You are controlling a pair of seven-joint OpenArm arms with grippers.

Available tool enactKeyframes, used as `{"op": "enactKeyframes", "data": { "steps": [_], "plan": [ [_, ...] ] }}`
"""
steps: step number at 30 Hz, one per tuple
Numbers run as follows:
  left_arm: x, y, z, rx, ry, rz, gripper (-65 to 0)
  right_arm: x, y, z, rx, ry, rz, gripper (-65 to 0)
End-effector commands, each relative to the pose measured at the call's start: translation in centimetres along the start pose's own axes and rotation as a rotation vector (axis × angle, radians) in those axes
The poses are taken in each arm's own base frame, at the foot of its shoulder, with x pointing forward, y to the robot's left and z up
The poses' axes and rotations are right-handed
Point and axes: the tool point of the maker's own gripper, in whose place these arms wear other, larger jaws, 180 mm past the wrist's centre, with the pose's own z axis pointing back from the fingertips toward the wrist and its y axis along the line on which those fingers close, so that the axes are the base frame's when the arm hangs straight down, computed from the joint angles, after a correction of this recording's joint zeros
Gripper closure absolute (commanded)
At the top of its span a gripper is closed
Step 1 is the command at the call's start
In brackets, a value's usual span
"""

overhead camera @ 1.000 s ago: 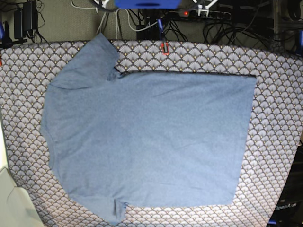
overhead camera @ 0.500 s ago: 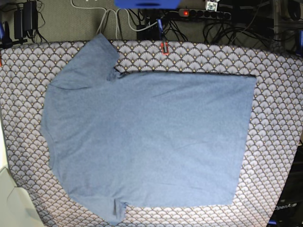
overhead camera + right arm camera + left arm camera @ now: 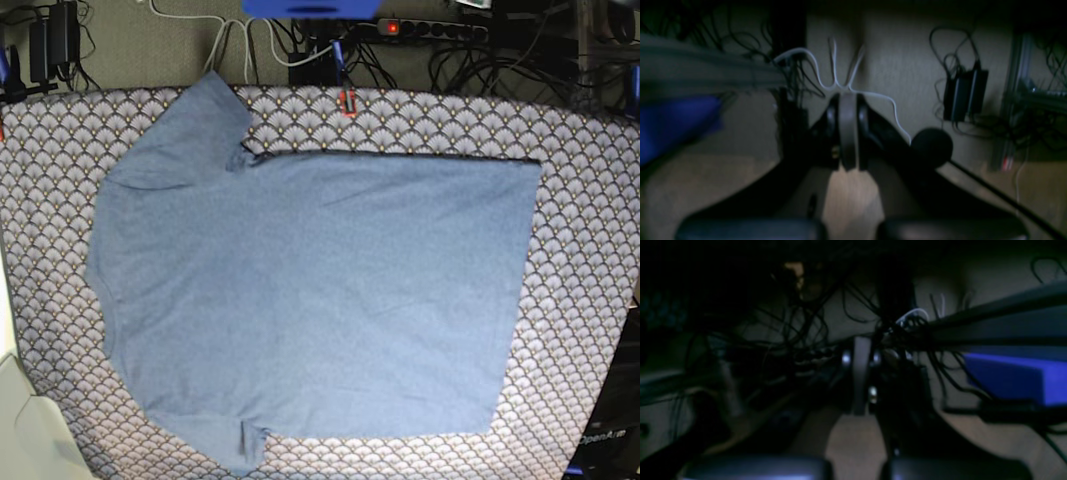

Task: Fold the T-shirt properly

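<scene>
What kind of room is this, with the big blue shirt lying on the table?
Probably a robot lab or workshop. The T-shirt lies flat on a scallop-patterned tablecloth, and behind the table are tangled cables and a power strip on the floor.

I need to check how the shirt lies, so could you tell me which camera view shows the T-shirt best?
The base view: the T-shirt lies spread flat, plain side up, on the tablecloth. Both wrist views show only floor and cables.

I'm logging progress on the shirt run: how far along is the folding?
Done: the slate-blue cotton T-shirt lies spread flat, plain side up, on the scallop-patterned tablecloth. In hand: nothing; both end effectors, left and right, are shut and off the table. Left: every fold; both sleeves are unfolded.
</scene>
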Motion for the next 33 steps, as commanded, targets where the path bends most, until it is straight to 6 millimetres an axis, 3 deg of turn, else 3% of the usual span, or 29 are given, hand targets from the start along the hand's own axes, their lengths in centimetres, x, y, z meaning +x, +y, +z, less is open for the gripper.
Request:
{"op": "enactKeyframes", "data": {
  "steps": [1,6,10,12,15,19,23,27,33],
  "plan": [
    [2.3,0.6,0.7,0.02,-0.071,-0.003,-0.5,1.8,-0.7,1.0,-0.012,-0.056,0.014,0.0],
    [8.1,1.9,2.0,0.063,-0.216,-0.006,-3.7,7.8,-2.6,3.3,-0.064,-0.199,0.034,0.0],
    [10.4,1.9,1.9,0.066,-0.278,-0.006,-19.5,9.6,-4.4,2.6,-0.115,-0.25,0.044,-9.9],
    [12.0,1.7,1.2,0.059,-0.327,-0.001,-23.4,10.3,-4.9,1.9,-0.127,-0.248,0.044,-16.0],
    [13.8,0.6,0.1,0.03,-0.383,0.012,-23.5,12.1,-5.3,0.7,-0.142,-0.281,0.037,-20.3],
    [16.9,-1.4,-1.0,-0.024,-0.471,0.027,-23.5,14.8,-5.5,-0.9,-0.146,-0.323,0.019,-21.3],
    [20.3,-3.0,-1.8,-0.072,-0.566,0.033,-23.7,17.6,-3.5,-2.8,-0.041,-0.337,0.045,-21.3],
    [21.4,-4.3,-2.8,-0.113,-0.594,0.032,-23.8,19.4,-2.7,-4.8,0.019,-0.295,0.059,-21.4],
    [20.7,-6.9,-5.8,-0.174,-0.562,0.035,-23.8,22.3,-4.8,-6.1,-0.005,-0.254,0.092,-21.2]
  ]
}}
